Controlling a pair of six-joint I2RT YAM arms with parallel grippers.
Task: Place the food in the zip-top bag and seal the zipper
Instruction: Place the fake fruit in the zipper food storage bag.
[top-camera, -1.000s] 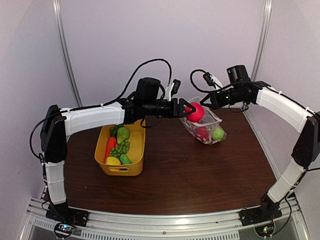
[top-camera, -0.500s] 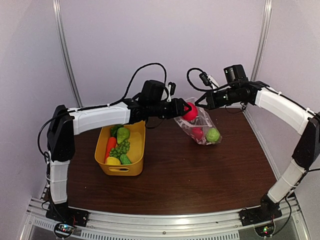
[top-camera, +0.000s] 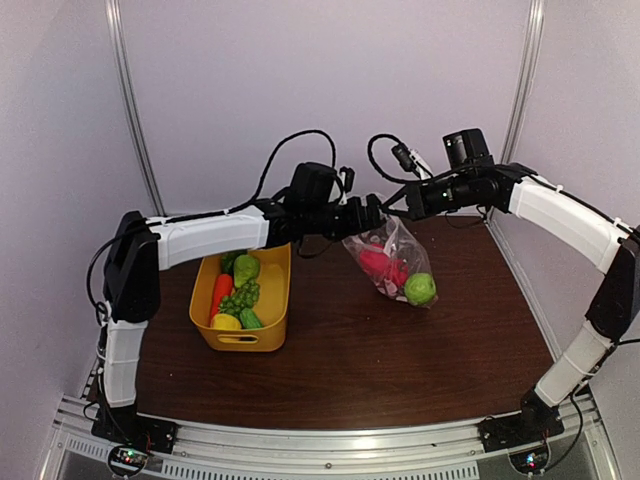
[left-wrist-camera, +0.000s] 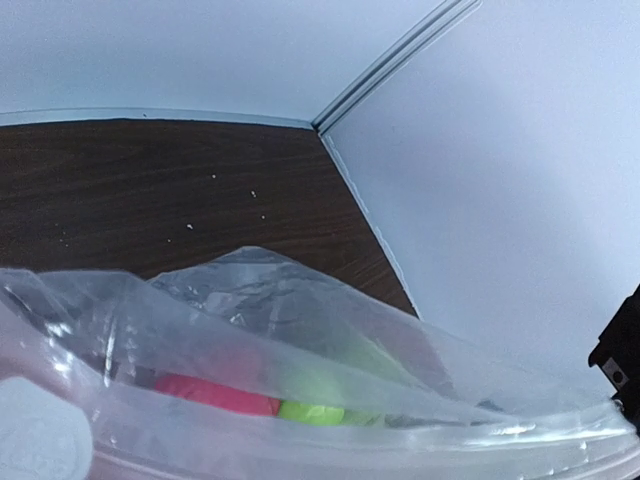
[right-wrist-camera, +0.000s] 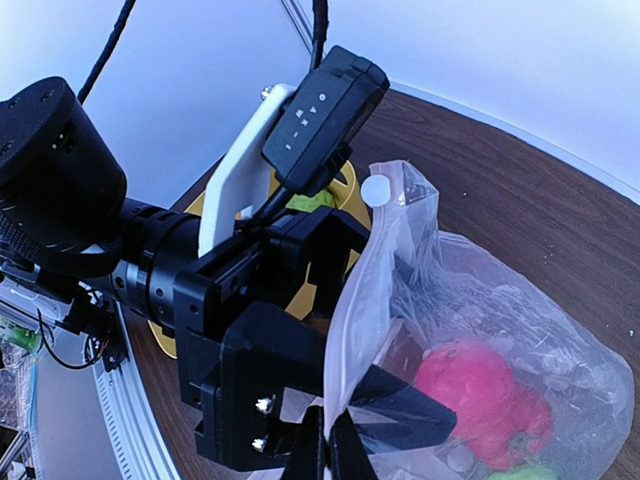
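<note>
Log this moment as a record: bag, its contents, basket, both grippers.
zip-top bag: held up by its mouth edge, unsealed
in bag: red toy fruit, green apple
yellow basket: on the table, holds carrot, grapes and other food
right gripper: shut on the bag's zip edge
left gripper: at the bag mouth, jaws apart, holding nothing

Soft, even, fairly bright light throughout, with only faint shadows on the table (top-camera: 400, 360). The top view bows the wall rails (top-camera: 130, 110) toward the edges (fisheye), and the pink food (top-camera: 378, 262) inside the zip-top bag (top-camera: 395, 240) is softened by the cloudy plastic. The left wrist view is washed pale, with the bag close up, out of focus and streaked with white glare along its lower fold. The right wrist view is sharper, with a bluish cast and small glints on the crinkles.
</note>
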